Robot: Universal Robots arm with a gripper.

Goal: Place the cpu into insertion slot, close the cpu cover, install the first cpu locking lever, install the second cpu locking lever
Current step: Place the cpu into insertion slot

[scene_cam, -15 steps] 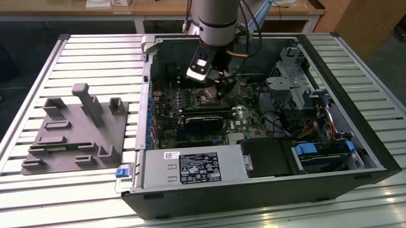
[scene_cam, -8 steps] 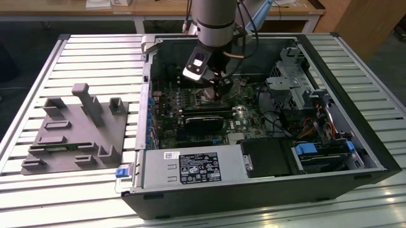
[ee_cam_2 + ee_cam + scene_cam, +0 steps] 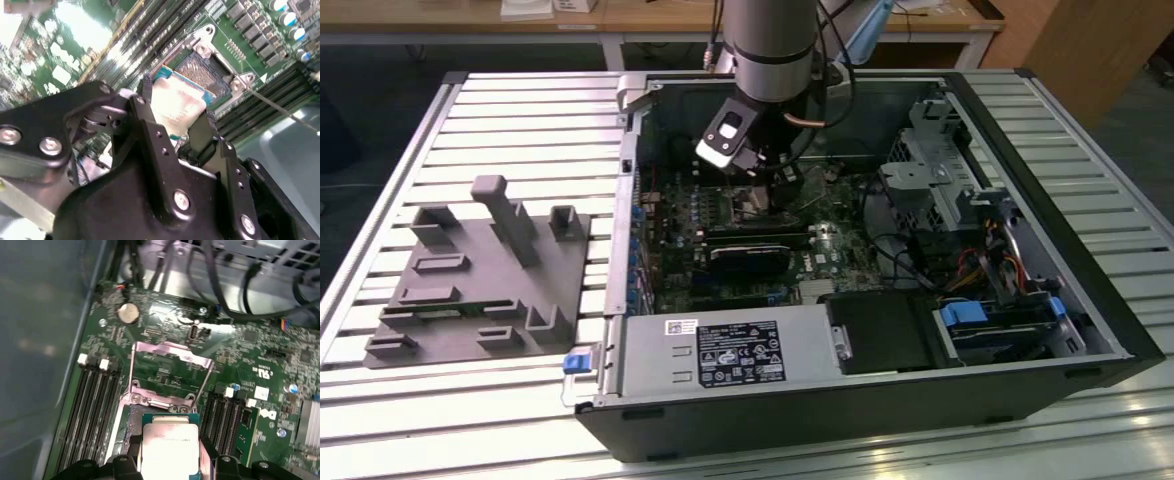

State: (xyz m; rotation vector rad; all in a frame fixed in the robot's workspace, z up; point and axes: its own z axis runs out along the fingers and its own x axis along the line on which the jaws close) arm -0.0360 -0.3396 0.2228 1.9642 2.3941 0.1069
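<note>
The cpu (image 3: 177, 106) (a flat square chip with a pale metal face) is pinched on two opposite edges between the black fingers (image 3: 146, 107) of the gripper (image 3: 176, 104). In the second wrist view it hangs slightly tilted over one edge of the insertion slot (image 3: 204, 71), whose contact field lies bare beyond it; whether chip and slot touch cannot be told. In the first wrist view the cpu (image 3: 170, 446) covers part of the slot, and the cpu cover (image 3: 165, 346), a silvery frame with a cut-out centre, is swung open and lies back from the slot on its far side. Long black memory slots (image 3: 92, 405) run on either side of the slot, and a round coin cell (image 3: 128, 313) sits on the green board beyond the cover. In the exterior view the arm (image 3: 767, 45) reaches down into the open computer case (image 3: 881, 400), the gripper (image 3: 767, 190) low over the board. The case rests on a slatted metal table (image 3: 520, 110), with a grey fixture block (image 3: 480, 270) beside it towards the exterior view's left.
</note>
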